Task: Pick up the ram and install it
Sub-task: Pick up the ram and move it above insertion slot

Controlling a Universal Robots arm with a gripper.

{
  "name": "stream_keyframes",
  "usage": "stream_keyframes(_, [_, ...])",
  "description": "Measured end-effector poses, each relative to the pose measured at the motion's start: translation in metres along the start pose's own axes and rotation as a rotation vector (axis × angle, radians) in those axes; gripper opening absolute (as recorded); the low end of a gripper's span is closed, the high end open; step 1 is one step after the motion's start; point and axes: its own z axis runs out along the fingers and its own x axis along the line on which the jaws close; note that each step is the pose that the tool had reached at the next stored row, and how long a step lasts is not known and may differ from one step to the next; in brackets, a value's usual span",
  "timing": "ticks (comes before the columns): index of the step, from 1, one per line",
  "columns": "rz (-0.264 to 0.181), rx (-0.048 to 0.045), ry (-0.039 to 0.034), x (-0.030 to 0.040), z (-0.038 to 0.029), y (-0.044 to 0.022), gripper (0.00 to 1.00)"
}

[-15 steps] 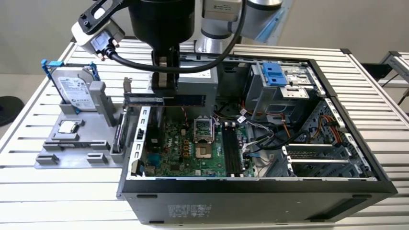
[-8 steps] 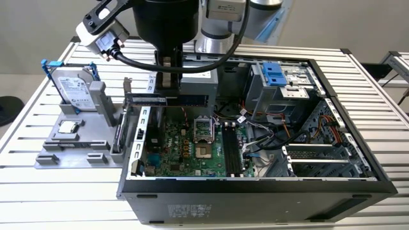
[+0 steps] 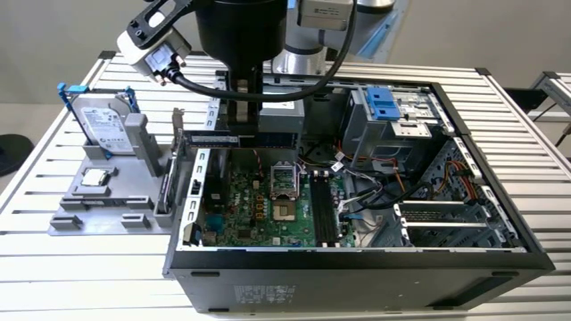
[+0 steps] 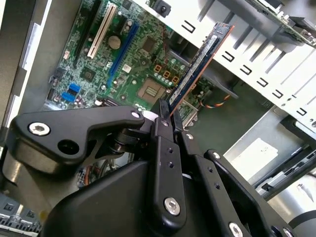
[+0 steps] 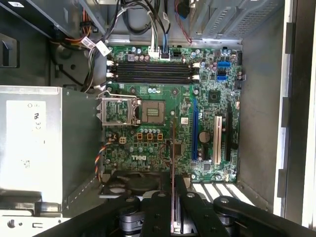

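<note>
My gripper (image 3: 241,132) is shut on the ram (image 3: 212,138), a long thin dark stick held level above the open computer case (image 3: 357,261), over the motherboard's (image 3: 259,214) rear part. In the second wrist view the ram (image 4: 200,64) sticks out from the gripper (image 4: 170,111), clamped near its middle between the black fingers (image 4: 163,133). The first wrist view has the ram (image 5: 174,158) edge-on between the gripper (image 5: 174,190) jaws, looking down at the motherboard (image 5: 163,143). The black memory slots (image 5: 153,71) (image 3: 323,210) lie apart from the ram and stand empty.
A grey tray (image 3: 98,207) at the exterior view's left carries a silver hard drive (image 3: 103,124) and a small chip (image 3: 93,177). A card with a metal bracket (image 3: 176,144) stands by the case wall. Cables (image 3: 375,180), a drive cage (image 3: 392,114) and the power supply (image 5: 29,143) crowd the case.
</note>
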Motion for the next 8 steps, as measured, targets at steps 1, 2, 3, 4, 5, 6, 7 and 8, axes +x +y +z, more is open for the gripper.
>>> stream_keyframes(1, [0.000, 0.0000, 0.0000, 0.0000, 0.0000, 0.0011, 0.00])
stream_keyframes(2, [0.000, 0.0000, 0.0000, 0.0000, 0.0000, 0.0023, 0.00])
stream_keyframes(3, [0.000, 0.0001, 0.0000, 0.0000, 0.0001, 0.0035, 0.00])
stream_keyframes(4, [0.000, 0.0001, 0.0001, 0.0000, 0.0001, 0.0048, 0.00])
stream_keyframes(5, [0.000, 0.0001, 0.0001, 0.0000, 0.0001, 0.0061, 0.00])
stream_keyframes(6, [0.000, 0.0000, 0.0000, 0.0000, 0.0002, 0.0075, 0.00])
stream_keyframes(7, [0.000, 0.0000, 0.0000, 0.0000, 0.0002, 0.0088, 0.00])
stream_keyframes(8, [0.000, 0.0000, 0.0000, 0.0000, 0.0002, 0.0101, 0.00])
